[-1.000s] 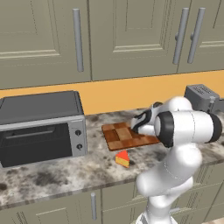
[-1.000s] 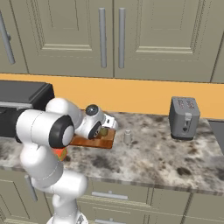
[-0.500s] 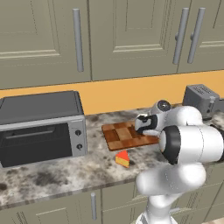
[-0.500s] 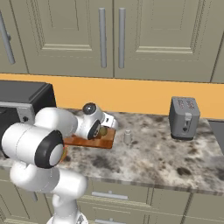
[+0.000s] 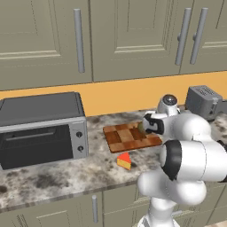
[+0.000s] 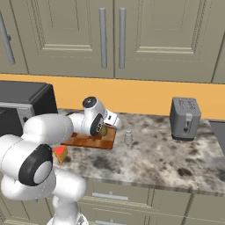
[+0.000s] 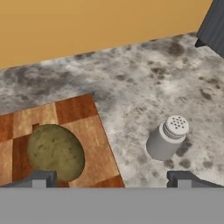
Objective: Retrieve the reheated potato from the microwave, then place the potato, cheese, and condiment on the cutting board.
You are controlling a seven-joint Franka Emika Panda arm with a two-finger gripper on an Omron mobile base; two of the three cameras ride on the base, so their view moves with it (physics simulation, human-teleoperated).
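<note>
Olive-brown potato (image 7: 55, 152) is lying on the cutting board (image 7: 89, 131) at lower left; the gripper (image 7: 109, 178) is hanging released, shaker (image 7: 167, 138) lower right.

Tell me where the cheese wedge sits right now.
The cheese lies on the marble counter just in front of the cutting board, not on it, right of the toaster oven. The right base view shows it beside the arm, at the board's near-left corner.
</note>
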